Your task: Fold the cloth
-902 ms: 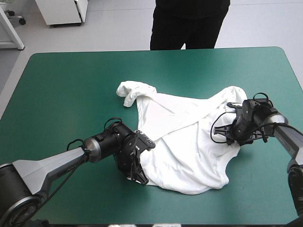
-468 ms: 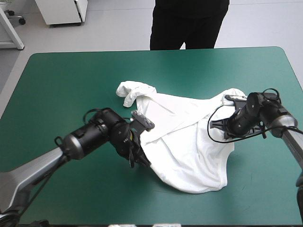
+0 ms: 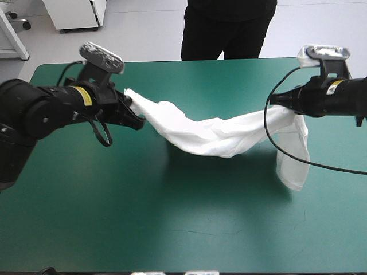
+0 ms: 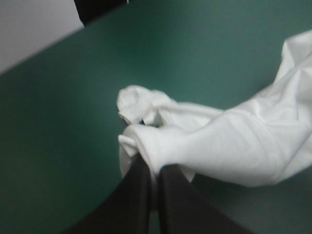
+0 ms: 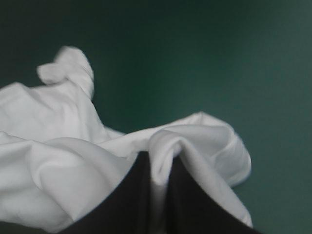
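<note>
Above the teal-green covered tabletop (image 3: 172,223), the high view shows the white short-sleeved T-shirt (image 3: 218,136) strung in the air between the two arms, sagging in the middle as a twisted band, with a loose flap hanging below the black, fin-fingered right pincer (image 3: 276,103). The black, fin-fingered left pincer (image 3: 137,121) holds the opposite end, well apart from its partner. The chief risk, as I judge it, is that the garment is bunched rather than spread. Set down like this it would land as a rope, not a flat sheet, and any fold made on it would be crooked. Whether the hanging flap touches the tabletop I cannot tell; if it drags, it could pull the cloth askew. From the left wrist view, the left pincer (image 4: 152,168) is all but closed on a crumpled knot of the T-shirt (image 4: 234,146), with a small wad poking out ahead of the tips. That hold looks narrow, so pulling the arms farther apart might tug the fabric free. From the right wrist view, the right pincer (image 5: 158,163) is likewise clamped on a thin ridge of cloth, with folds billowing to either side; a slip there would drop that whole end.
</note>
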Motion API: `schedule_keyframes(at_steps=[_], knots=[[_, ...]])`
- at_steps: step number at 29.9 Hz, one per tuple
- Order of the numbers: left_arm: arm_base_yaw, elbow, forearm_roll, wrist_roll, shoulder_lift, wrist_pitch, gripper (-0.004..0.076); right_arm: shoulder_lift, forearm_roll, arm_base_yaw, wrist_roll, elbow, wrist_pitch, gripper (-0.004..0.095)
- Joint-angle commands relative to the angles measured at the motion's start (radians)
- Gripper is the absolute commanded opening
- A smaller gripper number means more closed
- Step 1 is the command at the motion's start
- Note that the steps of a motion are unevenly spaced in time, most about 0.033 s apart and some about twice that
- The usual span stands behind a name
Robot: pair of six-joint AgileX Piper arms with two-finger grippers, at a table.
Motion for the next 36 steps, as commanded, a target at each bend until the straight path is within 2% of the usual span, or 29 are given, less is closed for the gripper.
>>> schedule_keyframes(at_steps=[1, 5, 11, 16, 19, 30, 36], knots=[[0.000, -0.184, 0.016, 0.030, -0.033, -0.033, -0.0009, -0.033, 0.073, 0.000, -0.035, -0.180, -0.022, -0.0017], [0.000, -0.351, 0.020, 0.033, -0.033, -0.098, -0.0009, -0.029, 0.124, 0.000, -0.055, -0.378, -0.022, -0.0016], [0.000, -0.533, 0.016, 0.051, -0.033, -0.261, -0.0009, -0.028, 0.153, 0.000, -0.098, -0.611, -0.036, -0.0017], [0.000, -0.610, -0.053, 0.054, -0.033, -0.418, -0.0009, -0.028, 0.211, 0.000, -0.141, -0.756, -0.121, -0.0017], [0.000, -0.632, -0.131, 0.115, -0.033, -0.481, -0.0009, -0.028, 0.211, 0.000, -0.145, -0.812, -0.172, -0.0017], [0.000, -0.650, -0.250, 0.190, -0.048, -0.567, -0.0009, -0.028, 0.238, 0.000, -0.179, -0.894, -0.292, -0.0017], [0.000, -0.648, -0.164, 0.203, -0.023, -0.495, -0.0009, 0.005, 0.187, -0.002, -0.174, -0.880, -0.271, -0.0017]])
